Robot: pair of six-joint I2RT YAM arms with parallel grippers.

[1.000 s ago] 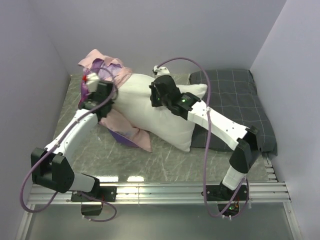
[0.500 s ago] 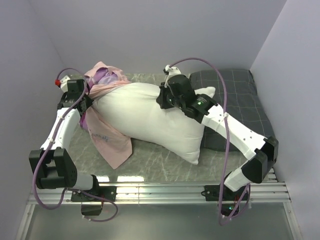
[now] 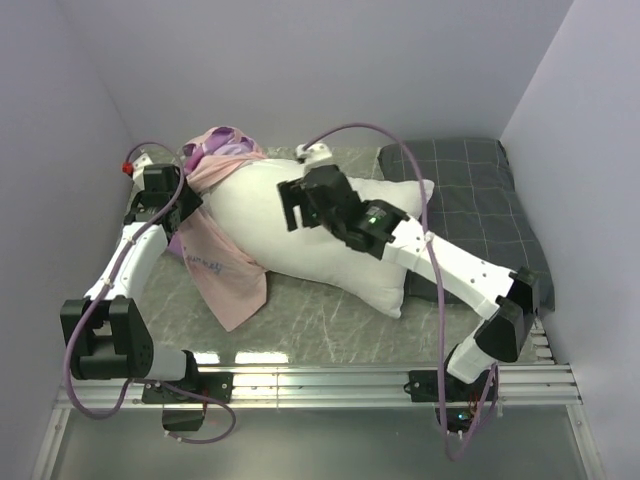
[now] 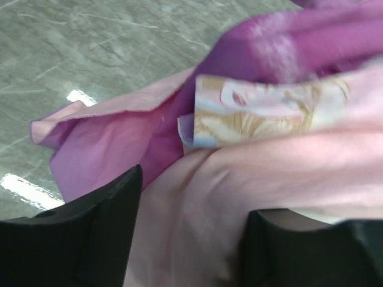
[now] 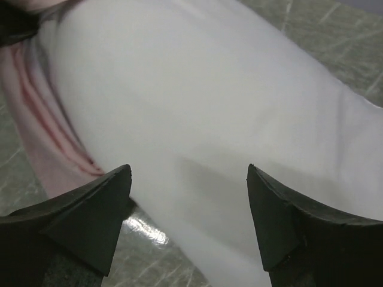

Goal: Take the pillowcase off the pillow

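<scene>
Stretching over the pillow [image 3: 260, 235], the right gripper [image 5: 188, 179] gapes empty, further left than before; the left gripper [image 4: 191, 200] stands parted above the pillowcase [image 4: 251, 161]. Neither grips anything.

Lighting's even and pretty bright from overhead, shadows soft. Two white glare patches on the table [image 3: 330, 325] near its front edge. Left wrist view smears the pillowcase [image 4: 269, 167] with blur; the pillow [image 5: 197, 107] up close looks washed out.
</scene>
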